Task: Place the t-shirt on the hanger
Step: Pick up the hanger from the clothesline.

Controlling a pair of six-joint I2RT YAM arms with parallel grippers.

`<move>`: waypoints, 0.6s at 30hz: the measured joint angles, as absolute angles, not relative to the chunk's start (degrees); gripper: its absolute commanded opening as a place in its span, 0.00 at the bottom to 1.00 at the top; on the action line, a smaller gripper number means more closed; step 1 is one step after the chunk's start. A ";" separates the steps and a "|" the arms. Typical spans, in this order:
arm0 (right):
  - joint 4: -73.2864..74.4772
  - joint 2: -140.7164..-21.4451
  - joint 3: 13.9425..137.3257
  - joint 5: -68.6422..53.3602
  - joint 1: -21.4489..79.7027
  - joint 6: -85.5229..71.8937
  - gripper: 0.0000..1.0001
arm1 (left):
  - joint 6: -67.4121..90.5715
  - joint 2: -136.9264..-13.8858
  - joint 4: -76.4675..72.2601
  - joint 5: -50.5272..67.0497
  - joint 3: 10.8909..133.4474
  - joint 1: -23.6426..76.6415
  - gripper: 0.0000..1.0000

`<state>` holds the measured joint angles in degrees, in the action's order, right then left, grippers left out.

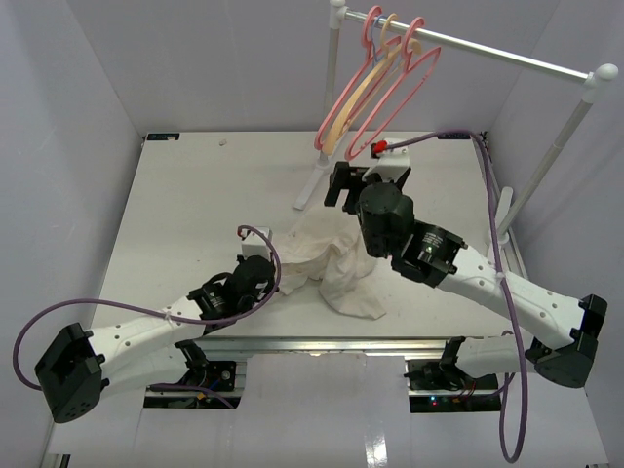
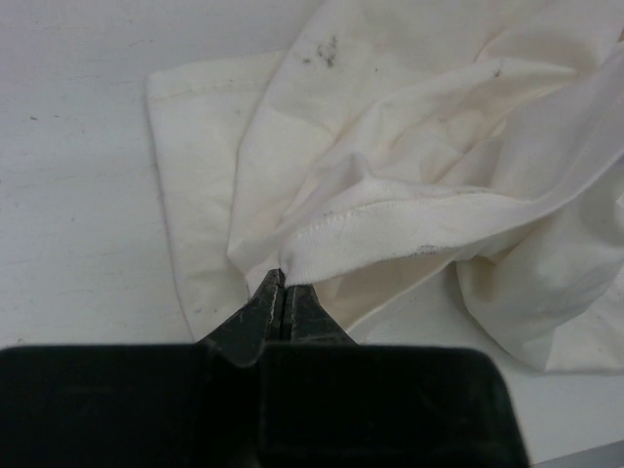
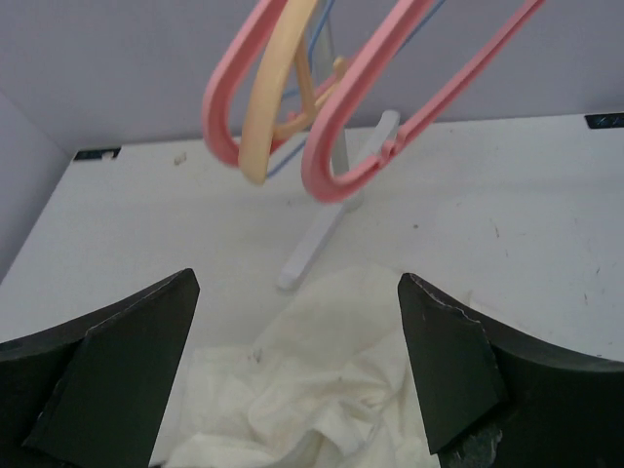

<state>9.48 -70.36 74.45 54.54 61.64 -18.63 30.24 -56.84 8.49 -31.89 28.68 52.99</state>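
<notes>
The cream t-shirt (image 1: 336, 263) lies crumpled on the table at mid front. My left gripper (image 1: 277, 265) is at its left edge. In the left wrist view the left gripper (image 2: 283, 284) is shut on a ribbed hem of the t-shirt (image 2: 419, 146). Two pink hangers (image 1: 390, 93) hang on the rail at the back. My right gripper (image 1: 353, 181) is open and empty above the shirt's far edge, below the hangers. In the right wrist view the right gripper (image 3: 297, 283) has its jaws wide apart, with the t-shirt (image 3: 322, 390) below and the nearer pink hanger (image 3: 375, 97) ahead.
A tan hanger (image 1: 357, 97) hangs between the pink ones and shows in the right wrist view (image 3: 275, 97). The white rack's rail (image 1: 507, 57) and foot (image 1: 314, 180) stand at the back, the foot (image 3: 312, 244) just beyond the shirt. Grey walls enclose the table.
</notes>
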 measured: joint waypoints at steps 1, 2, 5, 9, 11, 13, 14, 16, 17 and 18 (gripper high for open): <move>9.30 -71.90 77.24 55.79 60.95 -18.40 0.90 | 30.01 -56.71 7.61 -31.88 28.17 52.99 0.00; 9.33 -73.33 79.54 57.08 60.34 -18.13 0.90 | 29.94 -56.67 7.19 -31.84 27.86 52.99 0.00; 9.06 -77.89 86.33 59.98 58.19 -17.53 0.89 | 29.44 -57.00 6.38 -31.53 27.26 52.99 0.00; 8.95 -81.17 89.96 61.25 54.94 -17.47 0.87 | 28.97 -57.64 5.37 -31.16 27.22 52.99 0.00; 8.98 -82.40 90.99 61.31 53.07 -17.43 0.86 | 28.84 -57.85 5.27 -30.97 27.22 52.99 0.00; 8.92 -83.70 92.29 61.36 51.46 -17.10 0.85 | 28.66 -57.87 5.24 -30.86 27.22 52.99 0.00; 8.89 -84.26 92.82 61.36 50.72 -16.76 0.84 | 28.57 -57.87 5.16 -30.81 27.22 52.99 0.00; 8.88 -85.10 93.48 61.09 49.25 -16.13 0.84 | 28.47 -57.85 5.08 -30.79 27.22 52.99 0.00; 8.88 -85.30 93.55 60.71 48.61 -15.91 0.83 | 28.46 -57.82 5.08 -30.77 27.22 52.99 0.00; 8.88 -85.49 93.60 60.31 47.98 -15.68 0.83 | 28.45 -57.80 5.08 -30.76 27.22 52.99 0.00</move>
